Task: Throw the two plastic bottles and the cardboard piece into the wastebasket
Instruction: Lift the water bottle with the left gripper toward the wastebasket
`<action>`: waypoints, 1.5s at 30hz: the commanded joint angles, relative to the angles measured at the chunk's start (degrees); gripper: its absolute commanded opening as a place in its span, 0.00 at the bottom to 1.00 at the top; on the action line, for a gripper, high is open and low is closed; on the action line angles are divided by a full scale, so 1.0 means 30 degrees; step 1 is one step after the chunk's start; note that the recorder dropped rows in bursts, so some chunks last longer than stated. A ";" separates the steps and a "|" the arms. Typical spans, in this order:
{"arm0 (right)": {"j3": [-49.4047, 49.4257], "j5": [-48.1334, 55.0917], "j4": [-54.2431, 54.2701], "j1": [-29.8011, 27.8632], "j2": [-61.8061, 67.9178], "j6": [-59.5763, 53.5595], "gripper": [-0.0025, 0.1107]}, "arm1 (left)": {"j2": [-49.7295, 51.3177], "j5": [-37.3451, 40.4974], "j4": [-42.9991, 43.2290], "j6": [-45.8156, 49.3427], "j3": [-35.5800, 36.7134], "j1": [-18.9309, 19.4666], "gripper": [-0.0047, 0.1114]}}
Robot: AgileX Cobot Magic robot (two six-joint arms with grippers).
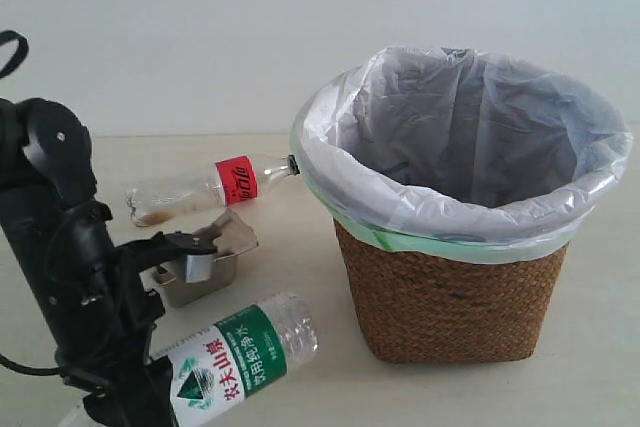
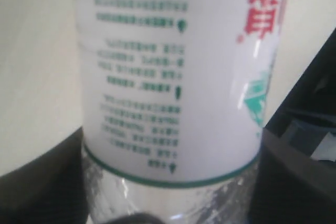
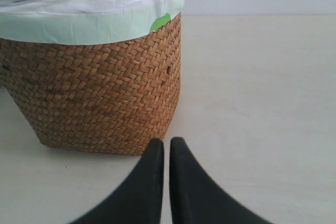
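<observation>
A pale tabletop (image 1: 600,347) is seen in front of a plain light wall (image 1: 200,27). The left gripper (image 2: 170,182) is closed on the green-and-white-labelled bottle (image 1: 245,352), whose clear body is pressed between the dark fingers (image 2: 42,187) on either side. The bottle is held tilted, with its base end raised and pointed toward the wastebasket (image 1: 450,297). Its cap end runs past the arm and out of the picture.

Just behind the held bottle, the cardboard piece (image 1: 205,267) is found lying on the table, its flap lifted on the basket side. Farther back, the red-labelled bottle (image 1: 215,187) is laid on its side, a brownish residue being visible at its base end. Its black cap is turned to the wastebasket and reaches the edge of the white liner (image 1: 460,127); whether contact is made cannot be told.

The wastebasket is stood upright on the right of the table, its liner folded over the rim above a green band.

The right gripper (image 3: 166,150) is seen above the table near the basket, its jaws drawn almost together with nothing between them.
</observation>
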 commanded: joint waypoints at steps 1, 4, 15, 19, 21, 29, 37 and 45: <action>0.0000 -0.0050 -0.0114 -0.0056 -0.0116 -0.0023 0.02 | -0.2478 0.0983 0.1800 -0.2077 0.0063 -0.0071 0.07; 0.0000 -0.0050 -0.0114 -0.0056 -0.0116 -0.0023 0.02 | -0.5002 0.1009 0.4476 -0.4994 0.0063 -0.0025 0.07; 0.0000 -0.0050 -0.0114 -0.0056 -0.0116 -0.0023 0.02 | -1.6723 -0.5583 1.1441 -1.2819 0.0063 0.4309 0.07; 0.0000 -0.0050 -0.0114 -0.0056 -0.0116 -0.0023 0.02 | -1.7685 -0.5879 1.3173 -1.4885 0.0063 0.6500 0.07; 0.0000 -0.0050 -0.0114 -0.0056 -0.0116 -0.0023 0.02 | -1.7409 -0.5540 1.5009 -1.7288 0.0193 0.8115 0.07; 0.0000 -0.0050 -0.0114 -0.0056 -0.0116 -0.0023 0.02 | -1.5083 -1.0344 1.2707 -1.7659 0.1230 1.0366 0.07; 0.0000 -0.0050 -0.0114 -0.0056 -0.0116 -0.0023 0.02 | -0.6274 -1.0915 -1.8997 0.5348 -0.1527 0.4632 0.07; 0.0000 -0.0050 -0.0114 -0.0056 -0.0116 -0.0023 0.02 | -0.5095 -0.9683 -1.4533 0.2722 -0.9159 0.1287 0.07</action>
